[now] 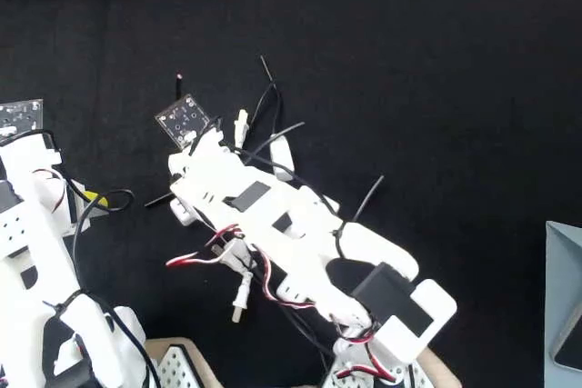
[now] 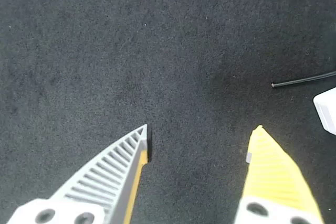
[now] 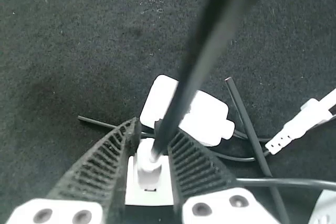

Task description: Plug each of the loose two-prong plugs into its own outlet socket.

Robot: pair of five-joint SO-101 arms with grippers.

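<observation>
The far half and the right side of the bench [image 1: 455, 70] lie open for a gripper. The middle is crowded: the right arm [image 1: 300, 224] lies across it, with black cables [image 1: 367, 199] and a loose plug [image 1: 240, 295] around. A white block [image 3: 184, 111] sits ahead of the right gripper [image 3: 146, 127] and its held plug [image 3: 148, 171]. Under the left gripper [image 2: 201, 128] is bare cloth.

White two-prong plug [image 3: 148, 174], just beside white rectangular socket block [image 3: 184, 109]: prongs were hidden between black ribbed fingers [image 3: 100, 171] of right gripper [image 3: 147, 125]. Black cable [image 3: 210, 51] crossing over the block: was blurred. Grey-blue box [image 1: 566, 297], well apart from the block: was cut by frame edge.
</observation>
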